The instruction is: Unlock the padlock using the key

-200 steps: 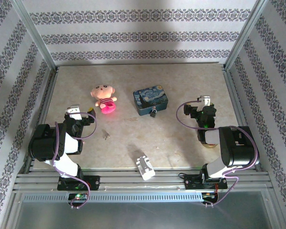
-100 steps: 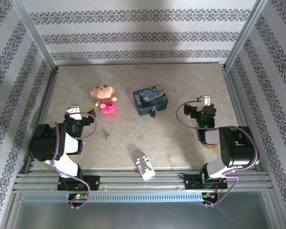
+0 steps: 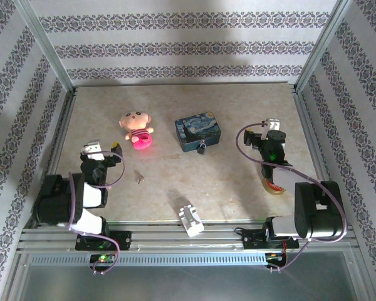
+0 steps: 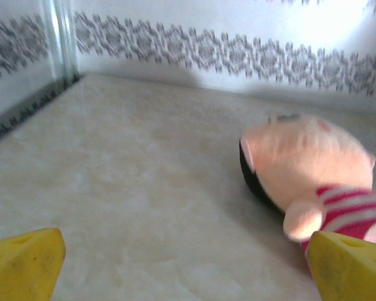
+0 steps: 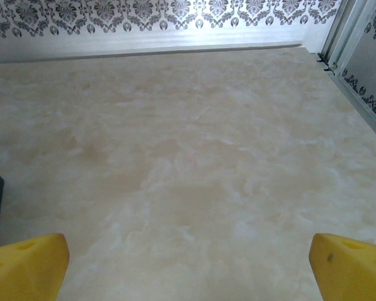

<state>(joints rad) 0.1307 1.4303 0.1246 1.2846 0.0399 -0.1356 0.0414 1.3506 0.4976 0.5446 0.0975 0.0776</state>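
Well inside table edges (image 3: 182, 86): padlock (image 3: 202, 149), key (image 3: 138, 177)

Arms: left black bulky-jointed arm (image 3: 56, 200), right black bulky-jointed arm (image 3: 313, 210), white lower links
Cables: purple looping cable (image 3: 240, 143) on each
Left gripper (image 4: 188, 266): yellow wedge-shaped fingertips (image 4: 22, 263)
Right gripper (image 5: 188, 263): matching yellow

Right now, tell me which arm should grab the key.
Left. The left gripper, open, sits close to the key; the right gripper, also open, is farther off, beyond the padlock.

Top overhead; 2 wrist views low, toward back wall (image 3: 182, 50).
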